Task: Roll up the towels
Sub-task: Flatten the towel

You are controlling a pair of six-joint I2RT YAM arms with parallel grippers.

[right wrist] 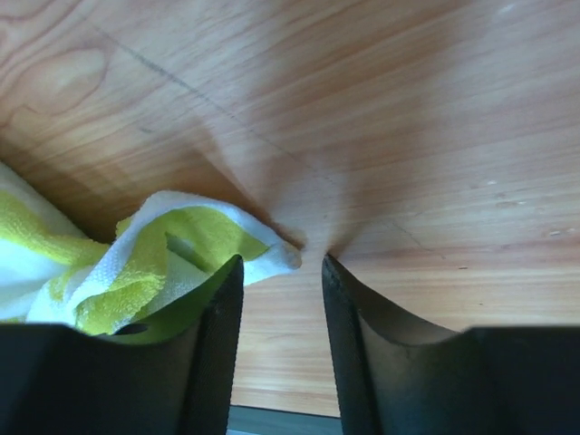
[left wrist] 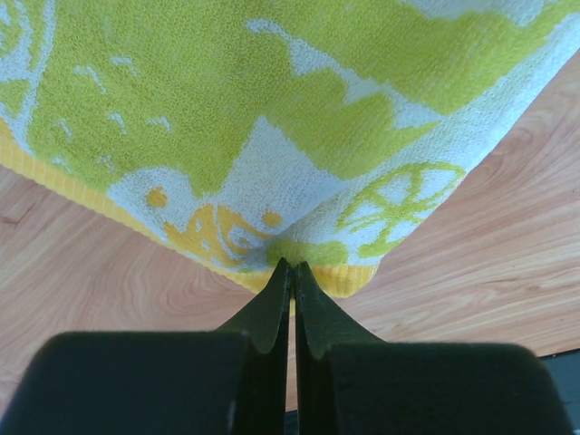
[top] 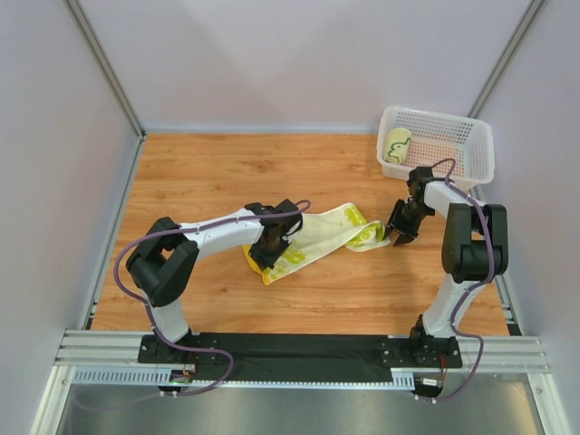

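Left end effector [left wrist: 292,265] pinches the towel [left wrist: 272,136] edge; right end effector [right wrist: 283,263] half-spread.
Risk: the corner sits beside its jaws, not between, so a pinch may miss.

The first towel [top: 319,234] lies a little right of the centre of the top view. It is a long strip running diagonally from lower left to upper right, cream-white with lime-green cartoon prints. It is wrinkled, not flat. In the left wrist view it [left wrist: 272,109] fills the upper part of the frame, with a yellow-orange band along its lower edge. In the right wrist view its bunched corner [right wrist: 154,254] rests at the lower left. The second towel [top: 397,145] sits at the upper right, in the left end of the basket [top: 439,115], and seems already rolled.
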